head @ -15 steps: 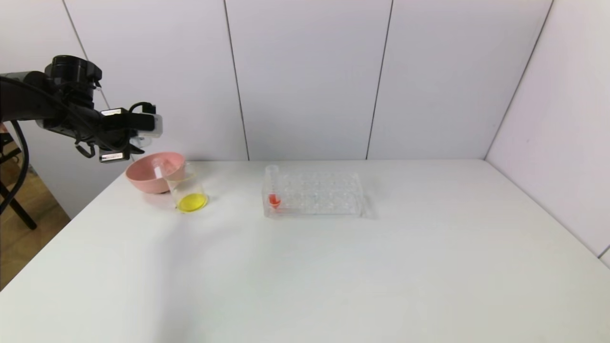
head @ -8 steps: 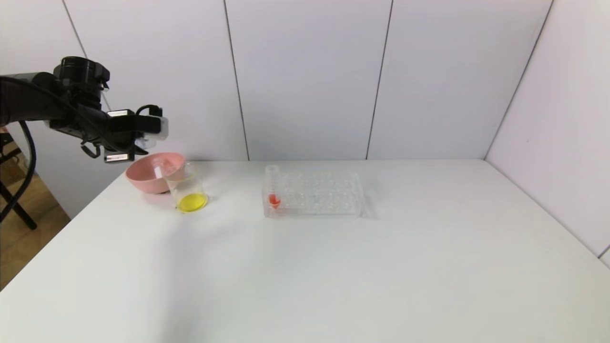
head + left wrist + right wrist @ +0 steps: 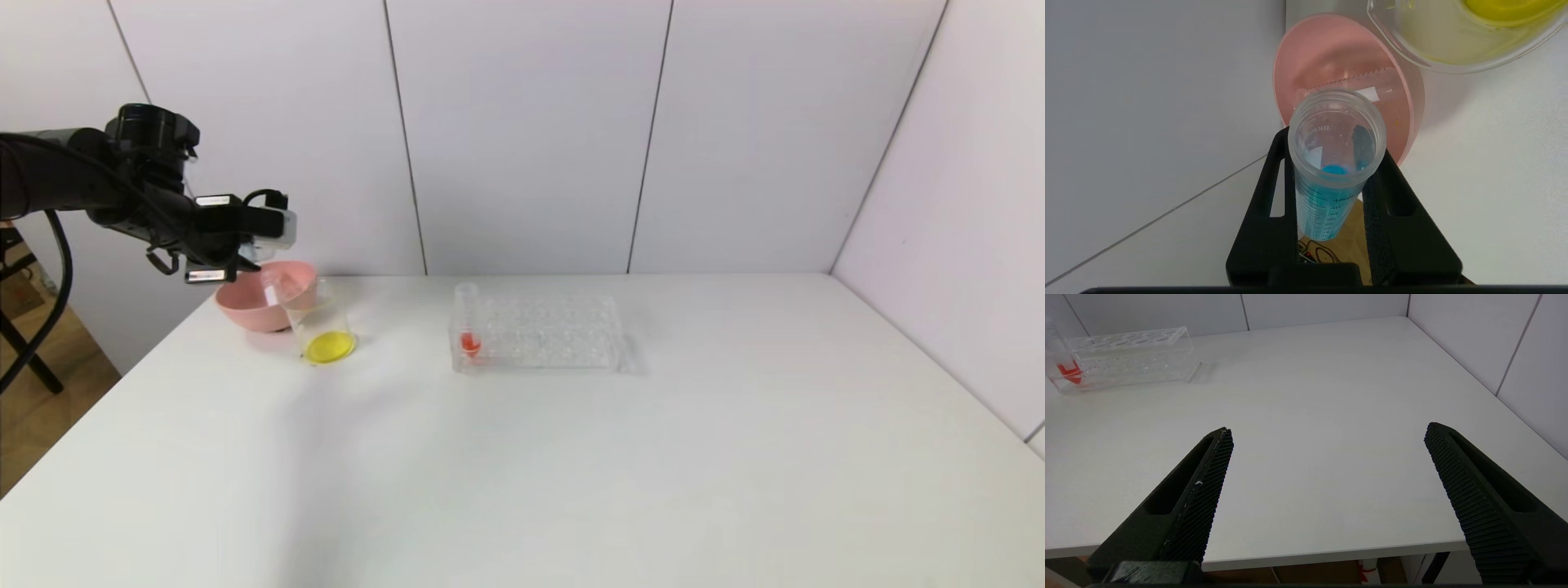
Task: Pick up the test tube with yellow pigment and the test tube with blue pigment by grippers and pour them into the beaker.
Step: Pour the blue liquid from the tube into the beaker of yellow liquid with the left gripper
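Upper left of head view: left gripper (image 3: 260, 238) clamped on blue tube (image 3: 1331, 171), above pink bowl (image 3: 245, 306), w/ beaker (image 3: 322, 331) of yellow liquid just right. Mid-frame: rack (image 3: 539, 333) w/ red tube (image 3: 468, 322). Right gripper (image 3: 1327, 465), jaws wide apart, over table (image 3: 1331, 396).

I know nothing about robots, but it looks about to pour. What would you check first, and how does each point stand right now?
1. Left claw shut on the clear graduated test tube holding blue liquid: ok.
2. Blue liquid not spilled from the tube: ok.
3. Tube mouth over the small clear beaker with yellow liquid: not ok; it sits above the pink round bowl.
4. Beaker upright on the white table: ok.
5. An empty tube already lying in the bowl: ok.
6. Right claw open, clear of the work: ok.
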